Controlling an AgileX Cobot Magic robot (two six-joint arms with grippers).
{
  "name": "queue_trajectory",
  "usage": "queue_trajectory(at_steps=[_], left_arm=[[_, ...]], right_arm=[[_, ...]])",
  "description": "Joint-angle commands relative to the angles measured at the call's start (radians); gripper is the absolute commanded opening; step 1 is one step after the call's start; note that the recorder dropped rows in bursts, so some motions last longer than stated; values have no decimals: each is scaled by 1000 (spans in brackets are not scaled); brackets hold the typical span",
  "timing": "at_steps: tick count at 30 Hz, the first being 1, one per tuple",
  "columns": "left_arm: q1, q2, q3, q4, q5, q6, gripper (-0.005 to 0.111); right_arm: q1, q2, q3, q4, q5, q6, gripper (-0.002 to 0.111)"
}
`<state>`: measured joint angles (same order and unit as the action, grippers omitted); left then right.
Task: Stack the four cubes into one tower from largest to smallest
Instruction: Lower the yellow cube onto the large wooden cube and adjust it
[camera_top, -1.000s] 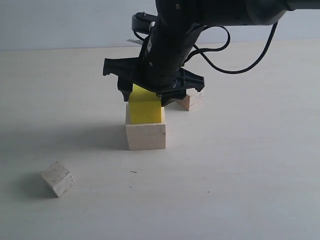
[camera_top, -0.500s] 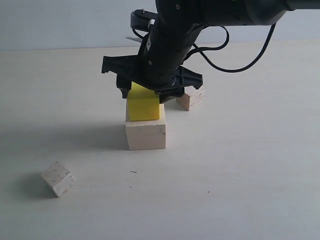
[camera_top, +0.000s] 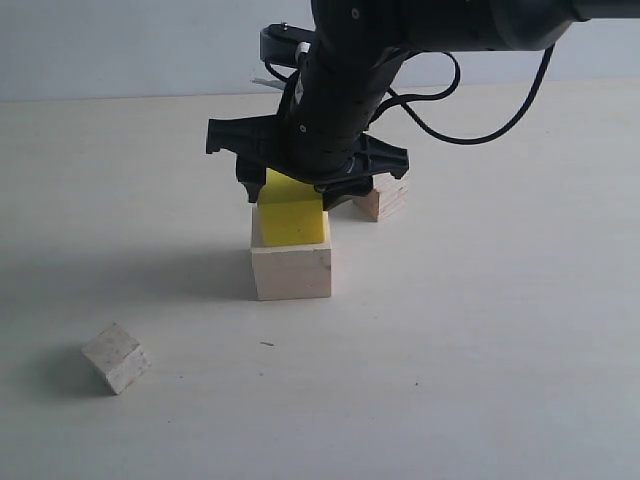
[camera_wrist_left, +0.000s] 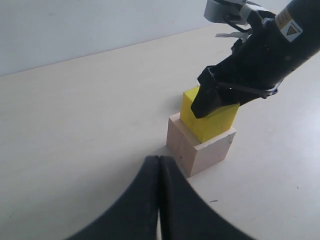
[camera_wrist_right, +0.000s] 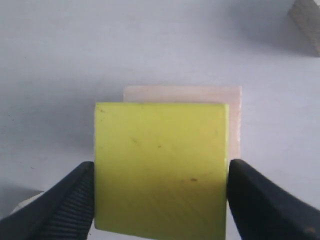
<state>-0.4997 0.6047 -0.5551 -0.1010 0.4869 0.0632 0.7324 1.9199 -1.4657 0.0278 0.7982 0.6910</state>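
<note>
While the right gripper (camera_wrist_right: 161, 170) clamps the yellow cube (camera_top: 290, 222) between wide-set fingers (camera_wrist_right: 65, 200), the cube rests on the large pale wood cube (camera_top: 291, 272) near the middle of the table (camera_top: 480, 350); the left gripper (camera_wrist_left: 159, 195) is closed, empty.

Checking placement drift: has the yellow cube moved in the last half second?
Yes: yellow cube went slightly down and right, judged against the large pale cube under it.

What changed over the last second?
The right gripper, clamped on the yellow cube, nudged it slightly up and left, then back down onto the large pale cube. Nothing gripped or released. The grainy cube and small whitish cube stayed put.
</note>
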Motion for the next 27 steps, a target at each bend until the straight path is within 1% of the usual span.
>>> queue_trajectory(at_steps=[1, 14, 15, 17, 18, 20, 27], left_arm=[[1, -3, 3, -10, -13, -11, 0], [1, -3, 3, -10, -13, -11, 0], [1, -3, 3, -10, -13, -11, 0], [1, -3, 3, -10, -13, -11, 0], [1, -3, 3, -10, -13, -11, 0], [1, -3, 3, -10, -13, -11, 0], [1, -3, 3, -10, -13, -11, 0]], right_arm=[[1, -1, -7, -4, -1, -16, 46], [1, -1, -7, 23, -4, -18, 46], [1, -1, -7, 23, -4, -18, 47], [1, -1, -7, 23, -4, -18, 53], [1, -1, -7, 23, -4, -18, 59], [1, -1, -7, 14, -4, -18, 65], [1, -1, -7, -8, -5, -18, 66]])
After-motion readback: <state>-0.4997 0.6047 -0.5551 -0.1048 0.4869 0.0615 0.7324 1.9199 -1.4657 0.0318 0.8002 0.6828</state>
